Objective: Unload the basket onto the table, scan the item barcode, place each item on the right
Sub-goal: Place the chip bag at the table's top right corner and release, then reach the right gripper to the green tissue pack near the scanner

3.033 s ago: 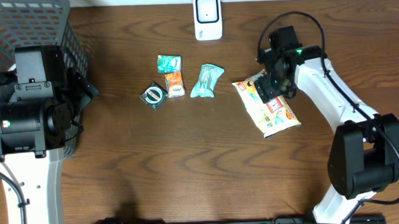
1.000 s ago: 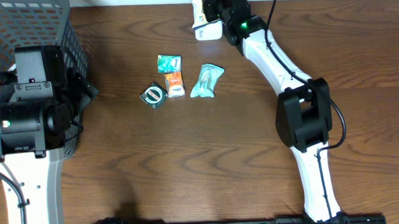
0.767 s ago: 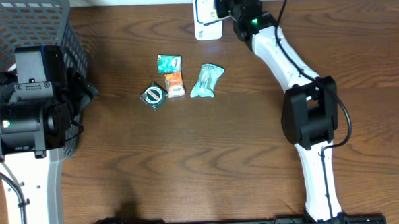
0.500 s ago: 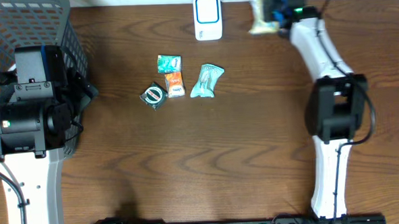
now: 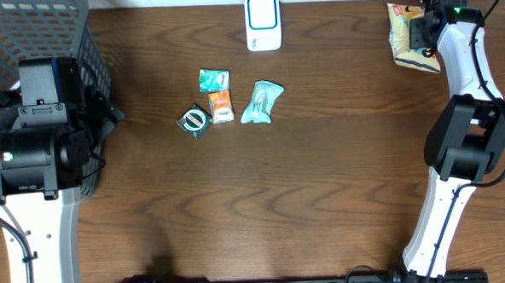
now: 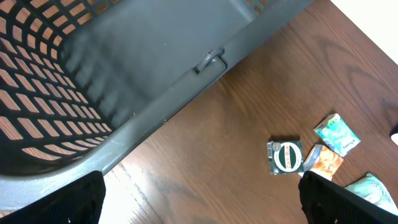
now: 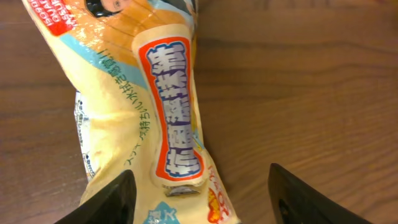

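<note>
Yellow snack bag (image 5: pixel 408 36) lies on the wood surface (image 5: pixel 322 172), upper right of the overhead frame, well apart from the white scanner (image 5: pixel 263 22) at top centre. Risk: the bag sits near the surface's far edge, so a nudge from the arm could push it off. Crumpled film may also hide the barcode. Right jaws part-open, bag between them, not pinched. Left jaws wide, empty, beside the grey basket (image 6: pixel 124 74).
</note>
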